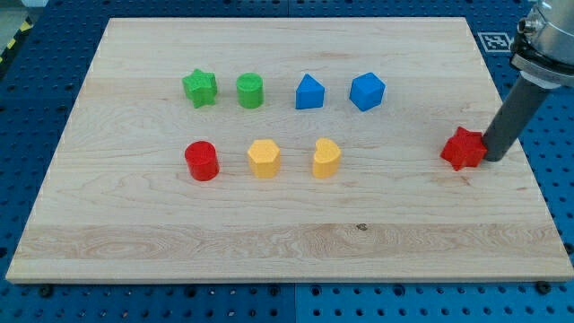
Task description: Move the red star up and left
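Observation:
The red star (463,148) lies on the wooden board (287,242) near the view's right edge. My tip (493,158) stands just right of the red star, touching or nearly touching its right side. The dark rod rises from there toward the view's top right corner.
A green star (200,88), green cylinder (250,91), blue triangular block (309,92) and blue cube (367,91) form an upper row. A red cylinder (202,161), yellow hexagon (264,159) and yellow heart-like block (326,158) form a lower row, left of the star.

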